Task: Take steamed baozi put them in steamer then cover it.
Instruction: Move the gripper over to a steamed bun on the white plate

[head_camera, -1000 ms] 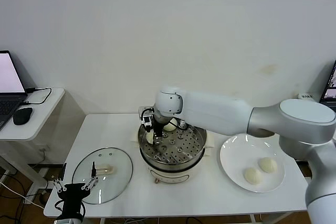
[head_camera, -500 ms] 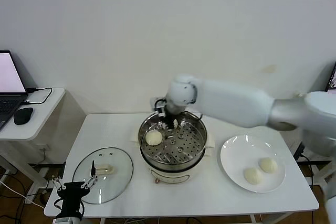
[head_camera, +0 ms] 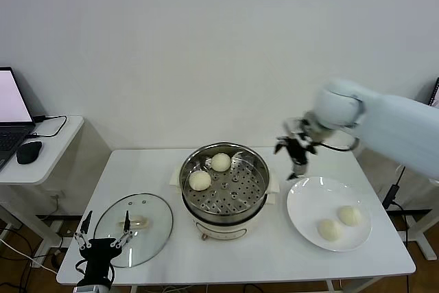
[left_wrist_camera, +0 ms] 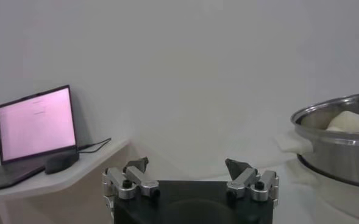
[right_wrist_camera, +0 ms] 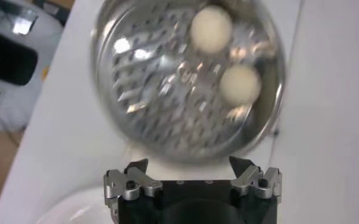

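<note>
- Head view: the right claw has left the steamer and now hangs in the air between it and the plate, its fingers spread and holding nothing.
- A second baozi now lies on the perforated floor: one near the far rim, one beside it toward the left. A second ago the claw was down inside the basket over that left spot, so this bun has just been let go.
- Two buns are on the plate, one nearer the front and one behind it, close together but apart.
- The cover lies flat on the table at the front left, handle up. The left claw waits just in front of it, released and empty, where it was before.
- Left wrist view: the left claw shows both fingers wide apart with nothing between; the steamer's rim and a bun show at the side.
- Right wrist view: the right claw is open and empty above the table, looking back at the steamer with its two buns; motion blur makes it hard to tell whether the pale curve at the lower edge is the plate.
- Judgement: the task is about half done; the right arm likely heads for the plate next, and the covering comes last.
</note>
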{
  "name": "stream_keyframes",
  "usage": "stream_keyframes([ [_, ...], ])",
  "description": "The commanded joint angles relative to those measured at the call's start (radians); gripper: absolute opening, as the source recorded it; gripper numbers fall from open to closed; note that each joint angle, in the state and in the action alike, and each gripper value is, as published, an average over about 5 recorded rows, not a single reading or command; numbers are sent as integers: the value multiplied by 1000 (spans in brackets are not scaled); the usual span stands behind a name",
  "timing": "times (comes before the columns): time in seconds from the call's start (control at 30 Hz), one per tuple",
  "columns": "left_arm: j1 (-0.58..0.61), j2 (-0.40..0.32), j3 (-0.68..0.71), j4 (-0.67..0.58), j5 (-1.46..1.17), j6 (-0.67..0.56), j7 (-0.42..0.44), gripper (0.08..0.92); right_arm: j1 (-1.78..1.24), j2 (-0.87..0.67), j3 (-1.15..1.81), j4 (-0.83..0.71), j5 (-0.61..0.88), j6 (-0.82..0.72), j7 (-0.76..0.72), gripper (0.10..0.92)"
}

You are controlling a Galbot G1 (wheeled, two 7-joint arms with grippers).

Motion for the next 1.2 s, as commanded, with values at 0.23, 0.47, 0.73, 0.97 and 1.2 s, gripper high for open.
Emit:
stream_keyframes([
  [0.23,22,-4,-2,5,10,1,1,823,-670,-284,466,20,-317,180,2,822],
  [0.47,37,-18,-8,0,19,0,0,823,-732,-202,483,-12,-352,176,26,823],
  [0.73,46,-24,-19,1,19,-1,0,823,-785,-148,491,-47,-384,148,61,823],
  [0.97,48,-26,-24,1,18,-1,0,823,-815,-95,497,-81,-397,124,97,823],
  [1.2,47,-28,-27,6,16,-2,-1,823,-817,-55,499,-131,-414,120,110,822],
])
